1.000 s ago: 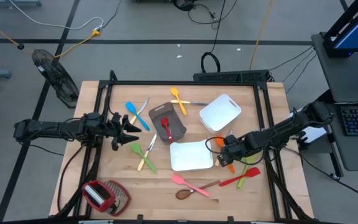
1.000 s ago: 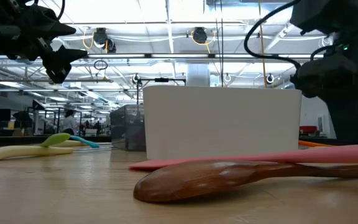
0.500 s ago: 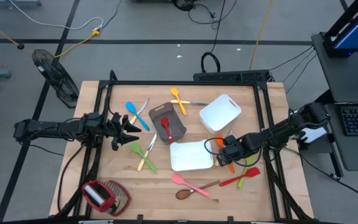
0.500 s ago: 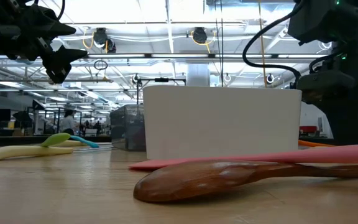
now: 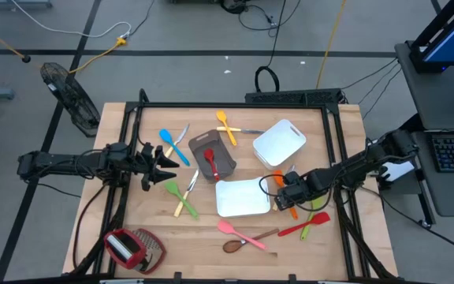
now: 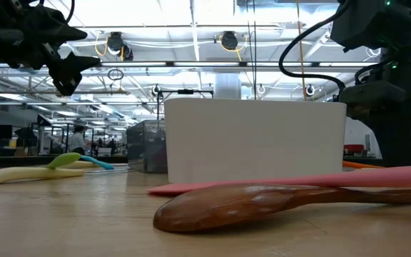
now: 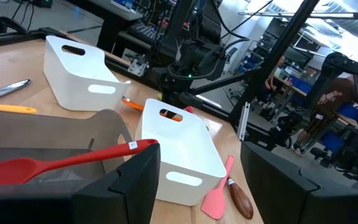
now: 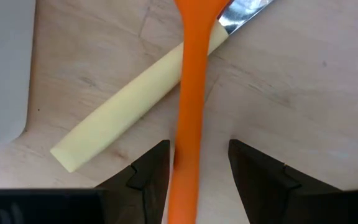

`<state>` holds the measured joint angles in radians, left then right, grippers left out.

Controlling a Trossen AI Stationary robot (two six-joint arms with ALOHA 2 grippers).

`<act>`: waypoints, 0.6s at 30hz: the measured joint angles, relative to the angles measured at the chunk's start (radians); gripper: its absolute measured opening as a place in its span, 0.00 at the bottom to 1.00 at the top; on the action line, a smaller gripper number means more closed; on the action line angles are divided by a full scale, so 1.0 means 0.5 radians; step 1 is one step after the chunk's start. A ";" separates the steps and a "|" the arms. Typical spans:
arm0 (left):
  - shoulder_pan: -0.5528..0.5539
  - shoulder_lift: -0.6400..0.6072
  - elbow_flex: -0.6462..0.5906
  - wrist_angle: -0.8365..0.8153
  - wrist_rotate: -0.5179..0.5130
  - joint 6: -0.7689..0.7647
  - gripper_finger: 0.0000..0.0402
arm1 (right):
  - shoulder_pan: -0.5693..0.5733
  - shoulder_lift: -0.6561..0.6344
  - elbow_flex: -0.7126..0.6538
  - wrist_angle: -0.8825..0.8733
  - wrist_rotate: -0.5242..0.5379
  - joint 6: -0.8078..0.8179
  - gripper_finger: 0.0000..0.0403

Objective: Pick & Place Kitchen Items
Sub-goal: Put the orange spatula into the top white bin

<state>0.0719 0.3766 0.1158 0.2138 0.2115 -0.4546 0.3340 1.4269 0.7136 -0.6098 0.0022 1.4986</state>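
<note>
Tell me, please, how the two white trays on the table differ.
The near tray lies nearly square to the table, by the right gripper; the far tray is turned diagonally. An orange utensil lies between them. Both are white, rectangular, with slotted handles.

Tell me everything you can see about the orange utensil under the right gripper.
The orange utensil looks like smooth plastic. Only its long, slim handle shows clearly; its head is cut off at the picture's edge. It lies flat on the wooden table, crossing over a pale-handled knife, beside the white tray. The right gripper is open with one finger on each side of the handle, not yet closed on it.
</note>
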 joint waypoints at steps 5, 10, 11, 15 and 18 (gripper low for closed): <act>0.000 0.000 0.000 0.001 0.000 0.001 0.57 | 0.000 0.000 -0.001 -0.002 0.043 0.013 0.38; 0.000 0.000 0.000 0.000 0.000 0.002 0.57 | 0.000 0.001 -0.001 -0.054 0.050 0.015 0.32; -0.001 0.000 0.000 0.000 0.000 0.002 0.57 | 0.000 0.001 -0.001 -0.064 0.050 0.015 0.30; -0.001 0.000 0.000 0.000 0.000 0.004 0.57 | 0.000 0.001 -0.002 -0.070 0.050 0.016 0.18; -0.001 0.000 0.000 0.000 0.000 0.022 0.57 | 0.000 0.002 -0.002 -0.070 0.053 0.019 0.09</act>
<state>0.0715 0.3767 0.1158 0.2138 0.2115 -0.4435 0.3340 1.4277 0.7124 -0.6448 0.0288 1.5078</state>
